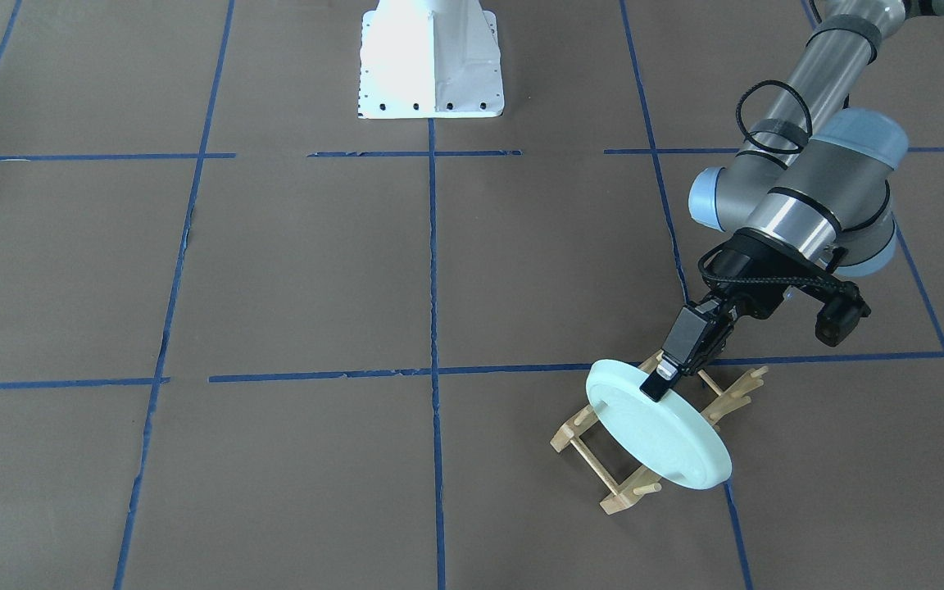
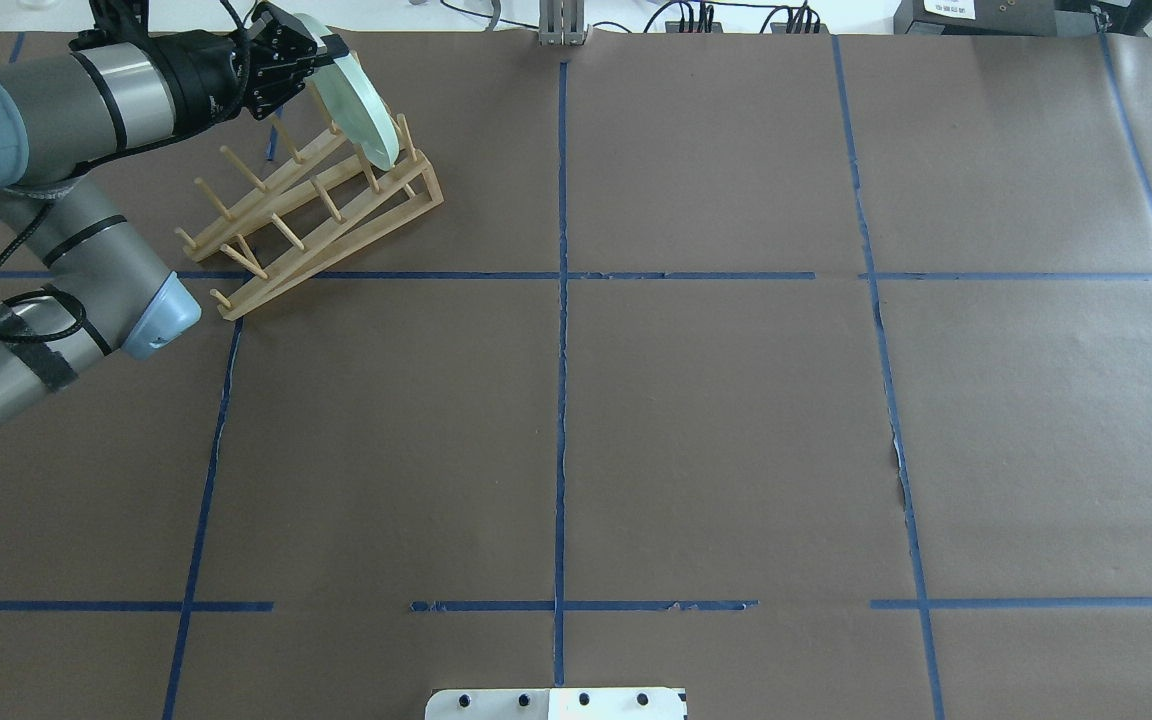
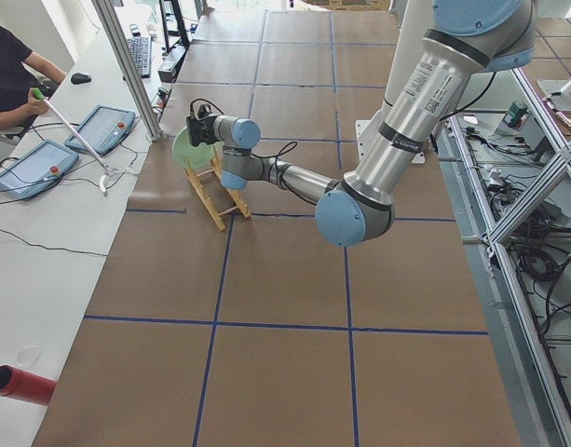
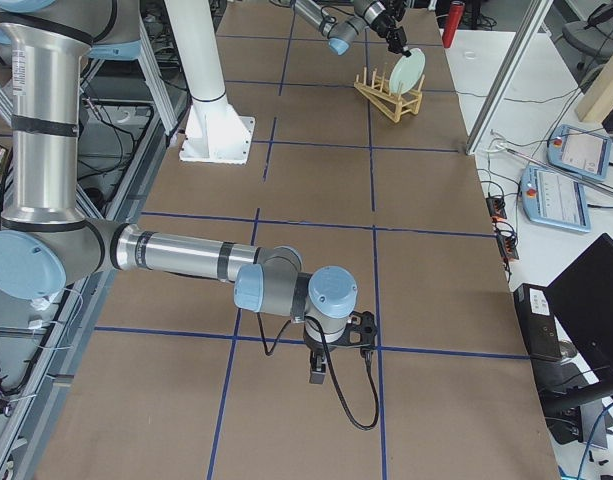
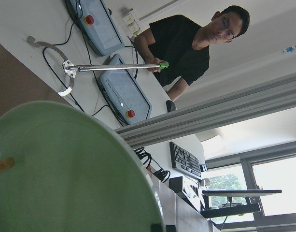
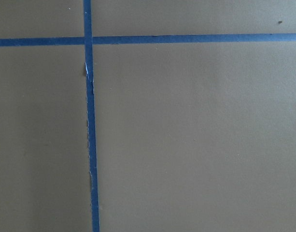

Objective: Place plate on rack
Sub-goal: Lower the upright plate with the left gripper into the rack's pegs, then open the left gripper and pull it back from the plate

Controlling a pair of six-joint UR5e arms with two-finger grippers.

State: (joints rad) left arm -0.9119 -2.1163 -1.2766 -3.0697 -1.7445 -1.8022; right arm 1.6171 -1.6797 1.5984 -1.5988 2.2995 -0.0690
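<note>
Left jaws are clamped on the top rim of the plate (image 1: pixel 669 442). The plate stands on edge, tilted, directly below the jaws. Its lower edge is down among the pegs of the rack (image 1: pixel 596 465); can't tell if it rests on the rails. Right jaws are well apart from all that, low over the brown desk (image 2: pixel 696 400) near a blue tape (image 6: pixel 90 145) crossing. How far they're open can't be told. White label (image 2: pixel 948 8) at the desk's far edge is too small to read.
</note>
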